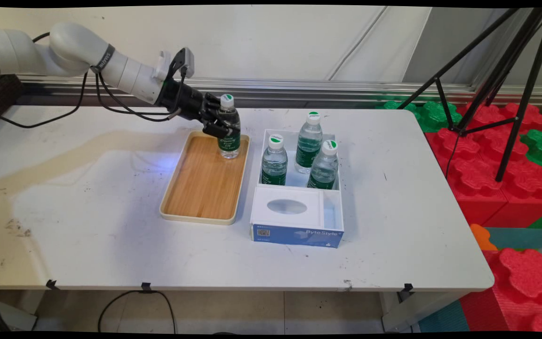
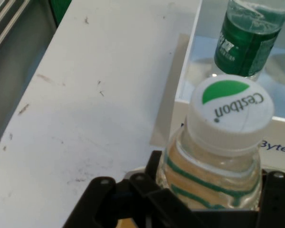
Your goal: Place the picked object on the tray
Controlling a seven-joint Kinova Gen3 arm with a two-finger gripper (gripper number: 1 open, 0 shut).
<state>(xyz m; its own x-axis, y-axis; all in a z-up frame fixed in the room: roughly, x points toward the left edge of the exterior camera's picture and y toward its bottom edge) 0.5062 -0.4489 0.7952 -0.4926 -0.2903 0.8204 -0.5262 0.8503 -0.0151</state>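
Bottle [image 1: 229, 128] between end effector [image 1: 221, 123] fingers

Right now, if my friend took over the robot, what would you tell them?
Gripper: shut on a water bottle, held upright at the far end of the wooden tray; whether its base rests on the tray I cannot tell.
Beside the tray, on its right: a white box with three more bottles standing in its far compartment. The near part holds a white tissue insert.
So one bottle is at the tray and three are in the box.
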